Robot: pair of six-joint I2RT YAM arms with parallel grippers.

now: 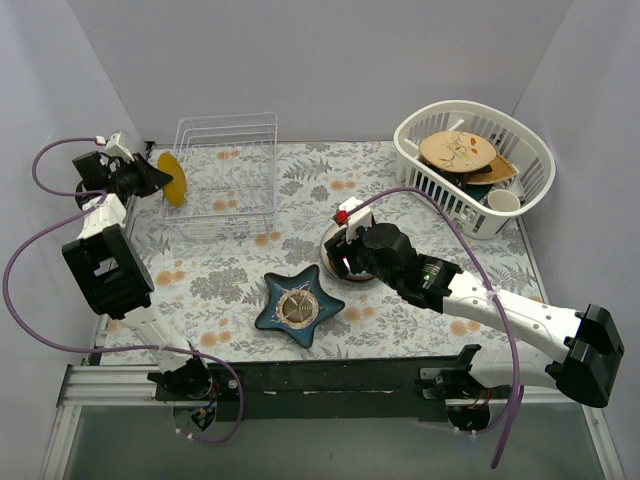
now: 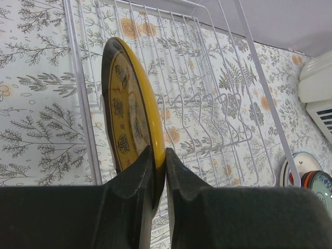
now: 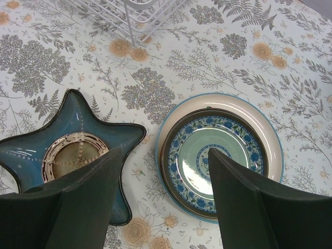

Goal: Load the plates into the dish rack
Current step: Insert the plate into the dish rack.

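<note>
The yellow plate (image 2: 132,104), pinched on edge by the left gripper (image 2: 158,155), is held in the dish rack's (image 1: 225,165) left end, at the tabletop's (image 1: 220,290) far left. To do this well, keep it upright and let it go gently in its slot. The right gripper (image 3: 165,153) hovers spread over the stacked plates (image 3: 228,140) mid-table.

No words, labels, brands or numbers can be read on the plates (image 3: 207,135), dish rack (image 1: 226,165) or bench (image 1: 200,290).

Yellow plate (image 2: 129,111) bears seemingly brown motifs; the star dish (image 3: 78,116) is dark blue.
</note>
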